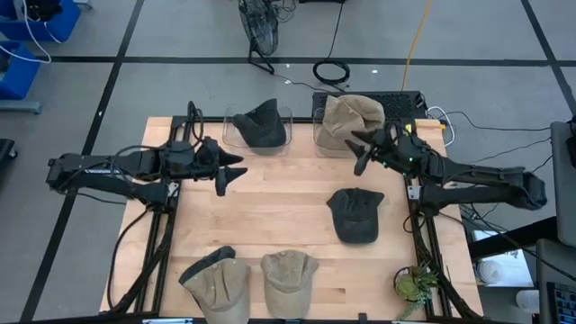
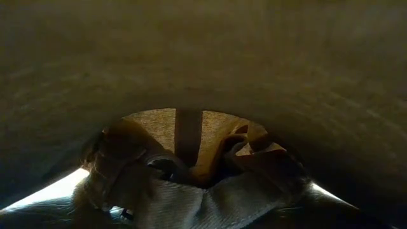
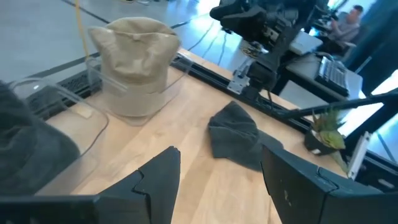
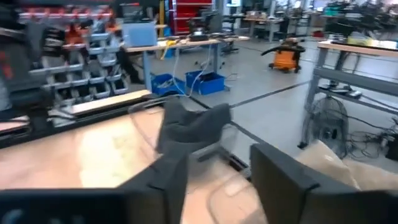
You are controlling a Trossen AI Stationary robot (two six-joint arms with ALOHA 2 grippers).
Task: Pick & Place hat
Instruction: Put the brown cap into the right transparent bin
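Note:
Several hats are in view. A dark hat sits in a clear bin at the far edge, and a tan hat sits crown up in a second clear bin to its right. A dark cap lies flat on the table's right half. Two tan caps lie at the near edge. My left gripper hovers open over the table's left half, holding nothing. My right gripper hovers open just in front of the tan hat's bin, also holding nothing.
A black box with a mesh top lies behind the right bin, and a small potted plant stands at the near right corner. A tan cap right in front of the low camera blocks its view. Bare wood lies at the table's middle.

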